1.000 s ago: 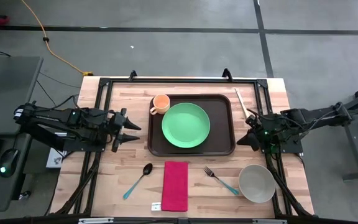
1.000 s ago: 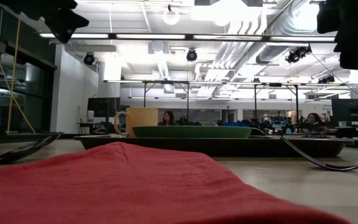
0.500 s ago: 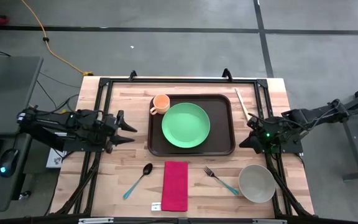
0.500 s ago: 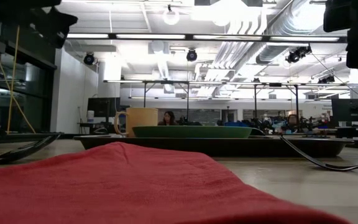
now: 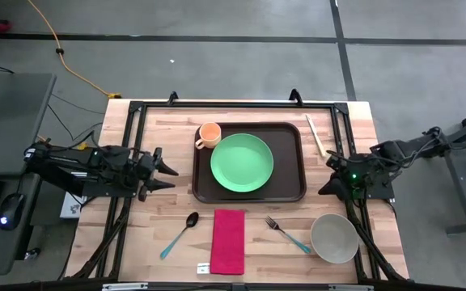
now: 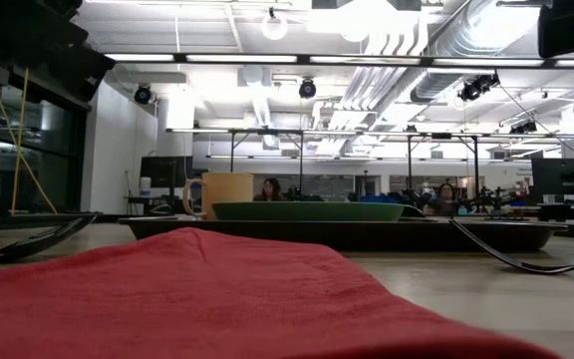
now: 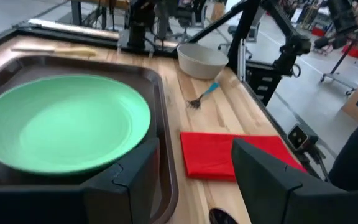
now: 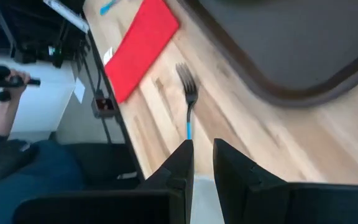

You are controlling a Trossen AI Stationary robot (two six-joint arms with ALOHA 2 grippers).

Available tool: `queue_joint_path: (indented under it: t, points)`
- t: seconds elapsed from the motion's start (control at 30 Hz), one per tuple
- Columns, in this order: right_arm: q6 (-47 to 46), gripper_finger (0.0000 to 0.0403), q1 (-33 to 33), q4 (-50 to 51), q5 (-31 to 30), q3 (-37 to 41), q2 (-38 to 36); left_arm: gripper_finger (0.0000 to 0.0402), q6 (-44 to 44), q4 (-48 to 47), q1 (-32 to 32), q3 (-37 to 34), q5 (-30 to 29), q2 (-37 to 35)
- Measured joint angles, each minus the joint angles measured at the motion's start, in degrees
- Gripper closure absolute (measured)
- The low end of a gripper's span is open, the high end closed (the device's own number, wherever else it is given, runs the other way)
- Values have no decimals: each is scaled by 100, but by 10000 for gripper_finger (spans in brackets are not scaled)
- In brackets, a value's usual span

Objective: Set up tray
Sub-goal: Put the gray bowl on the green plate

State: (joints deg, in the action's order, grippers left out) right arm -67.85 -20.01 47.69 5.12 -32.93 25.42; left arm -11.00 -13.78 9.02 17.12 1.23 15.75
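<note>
On the wooden table (image 5: pixel 160 137), toward its far side, sits the tray (image 5: pixel 290 187) — dark brown, raised rim — carrying a green plate (image 5: pixel 242 162) at its middle and an orange cup (image 5: pixel 209 134) in its far left corner, the cup just beside the plate's edge. A pale wooden stick (image 5: pixel 316 135), perhaps a chopstick, lies on the wood beyond the tray's far right corner. Nearer the front edge, in a row apart from the tray: a spoon (image 5: pixel 180 234) with a dark bowl and teal handle, a red napkin (image 5: pixel 227 241), a fork (image 5: pixel 288 234) with a teal handle, and a grey bowl (image 5: pixel 335 238) at the right.

Left of the tray hovers the left gripper (image 5: pixel 168 169), its fingers spread apart and pointing at the tray's left rim, nothing between them; its wrist view looks over the plate past two parted dark fingers (image 7: pixel 126 180). At the table's right edge, just beside the tray's right rim, is the right gripper (image 5: pixel 328 187). Its fingers (image 8: pixel 235 168) stand nearly together with only a narrow slit between them, and they grasp nothing — the fork and napkin lie farther off on the wood below.
</note>
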Motion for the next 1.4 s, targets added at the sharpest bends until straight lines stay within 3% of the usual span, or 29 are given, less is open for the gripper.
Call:
queue_joint_path:
  t: [0.83,1.1,1.4]
  points:
    - [-539,402,-1448,-1155,56,0,1001,172,-210,22,0,0,-5,0]
    - [-1132,403,-2126,-824,-292,0,1214,172,-317,-17,0,0,-9,0]
    - [-1443,403,-2253,-544,-308,0,1234,172,-452,-113,0,0,-11,0]
